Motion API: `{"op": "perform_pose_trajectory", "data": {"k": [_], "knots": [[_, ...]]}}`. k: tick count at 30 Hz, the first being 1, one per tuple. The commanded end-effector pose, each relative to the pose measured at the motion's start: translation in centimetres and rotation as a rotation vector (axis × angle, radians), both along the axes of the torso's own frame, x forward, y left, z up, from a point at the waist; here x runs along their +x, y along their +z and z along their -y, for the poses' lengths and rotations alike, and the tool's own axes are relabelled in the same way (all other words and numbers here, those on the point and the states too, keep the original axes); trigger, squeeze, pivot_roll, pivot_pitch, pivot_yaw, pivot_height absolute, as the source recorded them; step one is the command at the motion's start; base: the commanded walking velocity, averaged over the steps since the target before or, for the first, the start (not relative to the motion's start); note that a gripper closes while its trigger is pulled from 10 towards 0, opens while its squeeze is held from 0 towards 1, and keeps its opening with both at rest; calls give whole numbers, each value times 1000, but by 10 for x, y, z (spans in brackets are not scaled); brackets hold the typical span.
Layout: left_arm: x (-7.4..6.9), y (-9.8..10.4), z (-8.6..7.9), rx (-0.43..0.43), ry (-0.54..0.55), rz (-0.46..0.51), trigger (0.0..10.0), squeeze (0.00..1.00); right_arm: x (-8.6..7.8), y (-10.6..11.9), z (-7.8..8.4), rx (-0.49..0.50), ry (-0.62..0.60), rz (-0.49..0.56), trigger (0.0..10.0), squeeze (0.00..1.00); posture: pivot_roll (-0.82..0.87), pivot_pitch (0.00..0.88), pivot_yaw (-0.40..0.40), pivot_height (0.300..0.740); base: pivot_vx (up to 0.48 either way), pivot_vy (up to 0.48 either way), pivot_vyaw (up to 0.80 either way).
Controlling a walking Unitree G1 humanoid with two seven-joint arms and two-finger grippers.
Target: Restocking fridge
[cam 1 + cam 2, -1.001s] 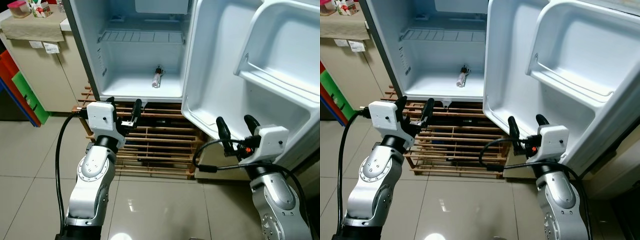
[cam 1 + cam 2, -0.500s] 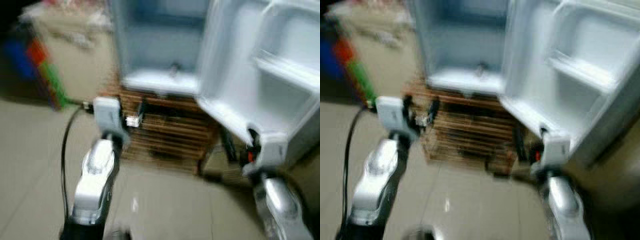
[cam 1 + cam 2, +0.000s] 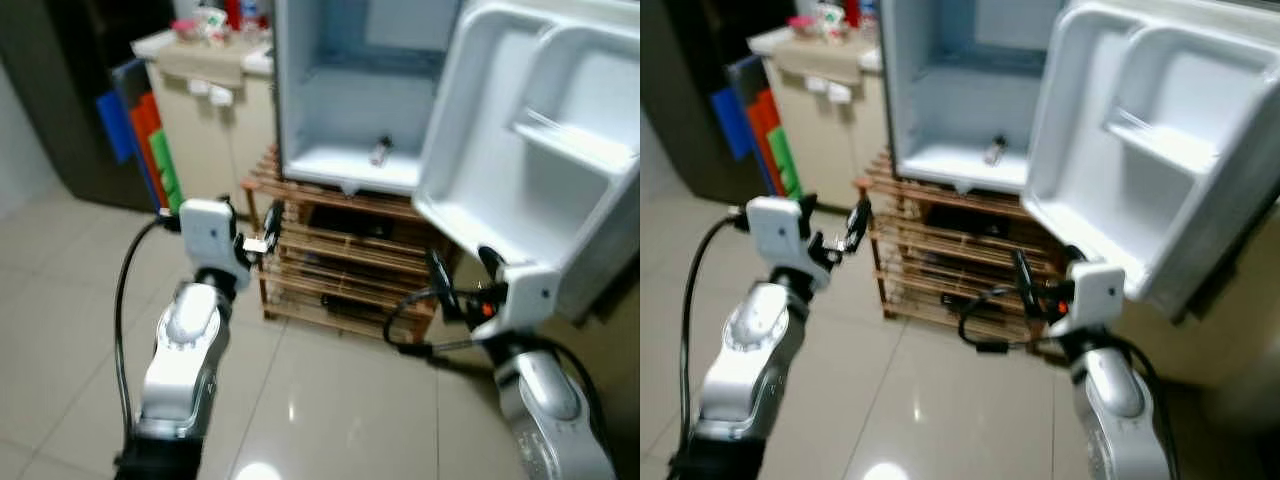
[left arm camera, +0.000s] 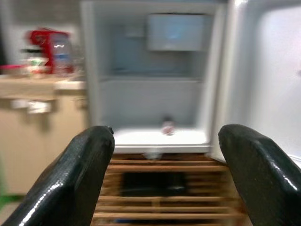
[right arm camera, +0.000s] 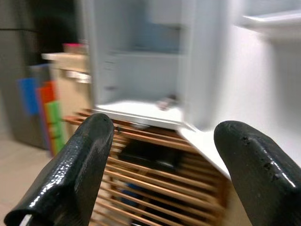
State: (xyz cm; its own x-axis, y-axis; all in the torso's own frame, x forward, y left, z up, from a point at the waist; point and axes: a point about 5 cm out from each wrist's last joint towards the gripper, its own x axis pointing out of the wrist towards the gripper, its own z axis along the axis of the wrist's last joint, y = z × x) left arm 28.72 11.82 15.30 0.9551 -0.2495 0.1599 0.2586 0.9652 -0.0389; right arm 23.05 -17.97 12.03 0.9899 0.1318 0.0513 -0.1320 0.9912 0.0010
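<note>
You are facing the fridge (image 3: 340, 90) from a little way back; it stands on a slatted wooden rack (image 3: 340, 270) on the tiled floor (image 3: 330, 420). Its door (image 3: 540, 150) is swung wide open to the right, showing white moulded shelves inside. A small bottle (image 3: 380, 152) lies on the fridge floor, toward the back and just left of the door hinge side; the wrist views show it too, blurred, so you cannot read any label.

Your left gripper (image 3: 254, 222) is raised in front of the rack's left end, near you and well short of the fridge; its fingers (image 4: 80, 174) are spread wide and hold nothing. Your right gripper (image 3: 462, 275) hangs below the lower edge of the door, fingers (image 5: 75, 165) likewise wide apart and empty.

To the far left stands a beige cabinet (image 3: 215, 130) with small items on top, and coloured panels (image 3: 145, 135) lean beside it
</note>
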Motion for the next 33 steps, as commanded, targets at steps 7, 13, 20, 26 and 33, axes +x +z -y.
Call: {"op": "perform_pose_trajectory", "data": {"k": [7,13,20,26,33], "knots": [[1,3,-2,5,-23,20,10000,0,3,0,-6,-2,14,4,10000,0,-149,0,25,740,363,-310,0],[-2,3,-1,-3,-47,26,10000,0,-7,-9,-3,-26,40,-24,10000,0,-149,0,23,740,374,-296,0],[0,0,-2,-32,-42,12,10000,0,-38,-41,5,-107,181,-177,10000,0,-155,0,19,740,56,-39,0],[5,-13,-1,-41,-42,-61,10000,0,-80,-98,39,-100,194,-499,10000,0,-168,0,23,740,0,0,0],[13,-79,-20,71,56,-431,10000,0,-91,-141,75,-199,44,-748,10000,0,-175,0,42,740,0,0,0]]}}
